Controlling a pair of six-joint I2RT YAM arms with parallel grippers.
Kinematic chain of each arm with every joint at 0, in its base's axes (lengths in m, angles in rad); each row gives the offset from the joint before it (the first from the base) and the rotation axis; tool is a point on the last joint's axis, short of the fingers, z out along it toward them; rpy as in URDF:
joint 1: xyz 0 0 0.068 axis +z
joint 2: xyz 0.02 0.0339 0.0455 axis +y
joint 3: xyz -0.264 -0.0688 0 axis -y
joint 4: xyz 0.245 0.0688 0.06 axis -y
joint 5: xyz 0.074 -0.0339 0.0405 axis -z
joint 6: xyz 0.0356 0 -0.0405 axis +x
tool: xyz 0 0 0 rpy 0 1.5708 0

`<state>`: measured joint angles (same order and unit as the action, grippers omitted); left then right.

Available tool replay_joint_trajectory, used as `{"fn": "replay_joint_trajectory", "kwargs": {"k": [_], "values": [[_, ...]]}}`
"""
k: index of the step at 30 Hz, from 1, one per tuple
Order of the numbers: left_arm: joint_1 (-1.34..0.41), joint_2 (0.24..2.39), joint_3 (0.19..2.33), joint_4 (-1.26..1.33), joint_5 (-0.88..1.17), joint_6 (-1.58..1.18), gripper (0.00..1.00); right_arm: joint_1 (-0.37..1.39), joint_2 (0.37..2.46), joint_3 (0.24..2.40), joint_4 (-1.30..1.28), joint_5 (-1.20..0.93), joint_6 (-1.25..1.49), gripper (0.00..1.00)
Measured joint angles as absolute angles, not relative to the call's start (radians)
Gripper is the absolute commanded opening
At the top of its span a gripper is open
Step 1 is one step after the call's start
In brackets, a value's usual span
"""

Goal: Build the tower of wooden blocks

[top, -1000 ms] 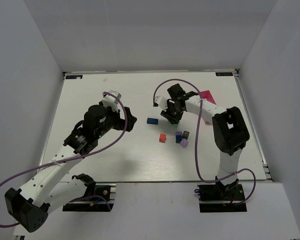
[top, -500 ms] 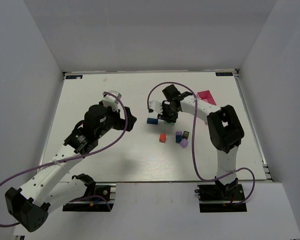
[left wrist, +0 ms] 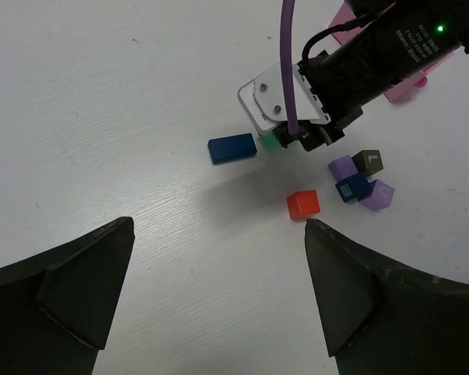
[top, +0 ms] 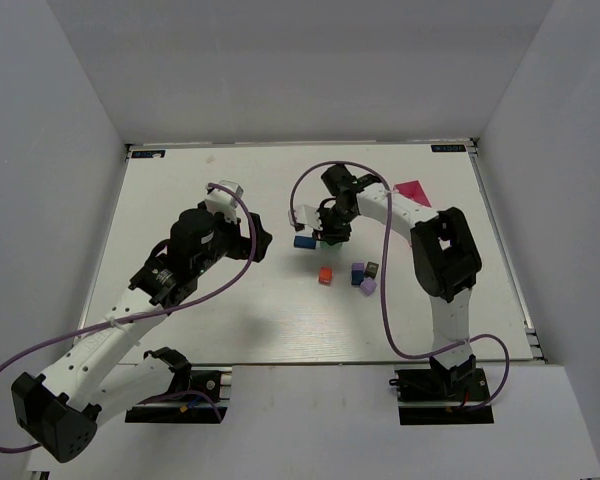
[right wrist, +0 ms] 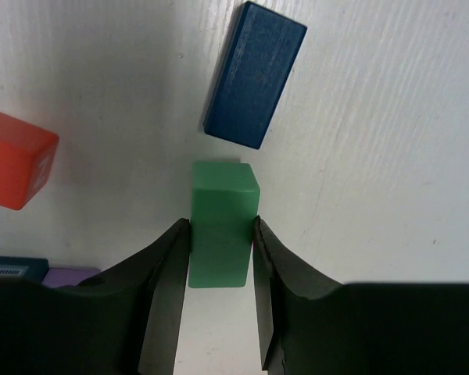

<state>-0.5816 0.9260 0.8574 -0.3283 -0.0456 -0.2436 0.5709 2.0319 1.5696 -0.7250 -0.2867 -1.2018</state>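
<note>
LEFT ARM (top: 120, 322): white links, black joint housings | RIGHT ARM (top: 450, 315): same scheme; green indicator lamp (left wrist: 440, 29), white lettering, white bracket (left wrist: 270, 98) with two screws | CABLE (left wrist: 287, 47): purple, one per arm | BASES (top: 175, 378): black | LEFT GRIPPER (left wrist: 217, 224), RIGHT GRIPPER (right wrist: 220, 226): black fingers

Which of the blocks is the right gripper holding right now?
The green block: the right gripper has it pinched between its fingers. The blue block and the red block lie loose nearby.
</note>
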Motion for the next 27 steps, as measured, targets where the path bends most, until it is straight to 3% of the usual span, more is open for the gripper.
{"fn": "replay_joint_trajectory", "kwargs": {"k": [27], "values": [[-0.582,0.928,0.857,-0.329,-0.046,-0.240,1.00,0.569,2.112,1.656,-0.760,-0.278,-1.232,0.41]]}}
